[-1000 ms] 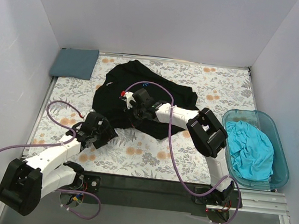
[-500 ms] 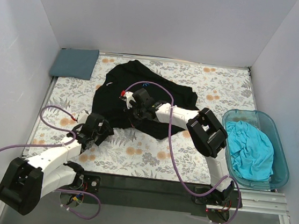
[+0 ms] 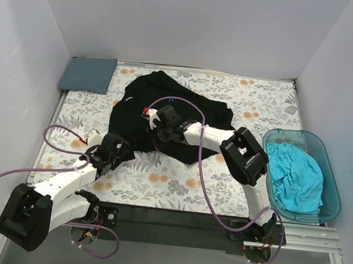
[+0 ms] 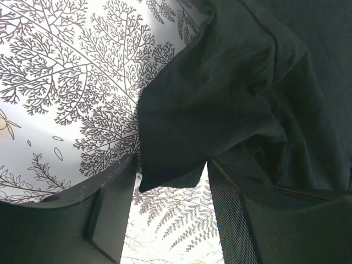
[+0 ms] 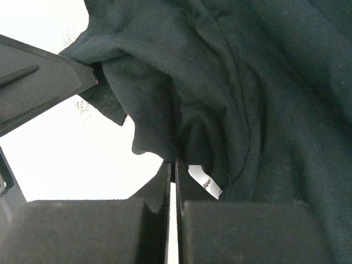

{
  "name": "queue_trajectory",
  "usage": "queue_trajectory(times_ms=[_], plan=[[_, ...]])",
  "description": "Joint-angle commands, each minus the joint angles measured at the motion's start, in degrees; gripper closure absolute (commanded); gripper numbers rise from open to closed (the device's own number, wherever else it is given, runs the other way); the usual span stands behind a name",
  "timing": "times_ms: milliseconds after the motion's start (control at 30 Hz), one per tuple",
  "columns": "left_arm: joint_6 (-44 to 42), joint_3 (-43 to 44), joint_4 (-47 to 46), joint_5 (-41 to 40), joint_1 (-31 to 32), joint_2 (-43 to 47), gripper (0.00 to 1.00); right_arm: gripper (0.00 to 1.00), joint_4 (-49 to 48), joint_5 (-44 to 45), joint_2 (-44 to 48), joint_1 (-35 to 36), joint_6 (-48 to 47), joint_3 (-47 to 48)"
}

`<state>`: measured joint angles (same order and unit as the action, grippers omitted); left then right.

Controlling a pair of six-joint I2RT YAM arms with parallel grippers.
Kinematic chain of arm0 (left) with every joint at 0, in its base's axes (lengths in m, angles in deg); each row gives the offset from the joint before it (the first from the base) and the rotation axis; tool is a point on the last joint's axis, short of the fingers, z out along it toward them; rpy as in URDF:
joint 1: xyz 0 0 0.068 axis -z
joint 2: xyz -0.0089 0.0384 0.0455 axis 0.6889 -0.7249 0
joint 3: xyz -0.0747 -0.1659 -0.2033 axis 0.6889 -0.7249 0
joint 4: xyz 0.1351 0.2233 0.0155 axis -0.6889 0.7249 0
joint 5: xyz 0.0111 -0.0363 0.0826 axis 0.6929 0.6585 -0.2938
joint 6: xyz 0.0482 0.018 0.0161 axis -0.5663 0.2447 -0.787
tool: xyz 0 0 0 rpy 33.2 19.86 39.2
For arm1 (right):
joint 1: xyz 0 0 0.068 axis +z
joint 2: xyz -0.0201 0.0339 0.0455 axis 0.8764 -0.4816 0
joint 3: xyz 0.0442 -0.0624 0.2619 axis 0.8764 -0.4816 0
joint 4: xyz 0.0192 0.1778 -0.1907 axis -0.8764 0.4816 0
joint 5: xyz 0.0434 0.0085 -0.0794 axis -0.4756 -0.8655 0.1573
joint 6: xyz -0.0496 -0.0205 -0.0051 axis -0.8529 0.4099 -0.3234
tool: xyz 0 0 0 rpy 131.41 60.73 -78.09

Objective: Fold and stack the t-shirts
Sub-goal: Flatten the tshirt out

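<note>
A folded blue-grey t-shirt (image 3: pixel 88 74) lies apart, beyond and to the left of the black t-shirt (image 3: pixel 139 99), which sprawls crumpled across the middle of the floral table cloth (image 3: pixel 177 183). At the black t-shirt's near-left edge, the left gripper (image 4: pixel 171 187) stands with its fingers apart, a corner of the cloth lying between them. At its near edge, the right gripper (image 5: pixel 175 165) is clamped tight on a bunched fold beside a white label (image 5: pixel 204 182). Well to its right, a turquoise t-shirt (image 3: pixel 295 177) sits heaped in a plastic tub (image 3: pixel 315 144).
</note>
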<state>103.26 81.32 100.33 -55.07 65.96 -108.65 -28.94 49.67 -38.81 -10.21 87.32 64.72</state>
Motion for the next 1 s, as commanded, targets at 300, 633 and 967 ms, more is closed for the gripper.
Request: queue_trajectory(times_ms=[300,633,967], plan=[[-2.4,-3.4,0.5,3.3,0.2,1.4,0.74,0.99,-2.0,-1.1,2.5,0.1,0.4,0.1],[-13.7,21.6,24.6,-1.3,0.1,4.2,1.0,0.99,6.4,-2.9,6.9,0.6,-4.9,-0.7],[-12.4,35.1,48.1,0.5,0.1,10.5,0.95,0.62,19.3,-0.8,13.2,4.7,-10.3,-3.7]])
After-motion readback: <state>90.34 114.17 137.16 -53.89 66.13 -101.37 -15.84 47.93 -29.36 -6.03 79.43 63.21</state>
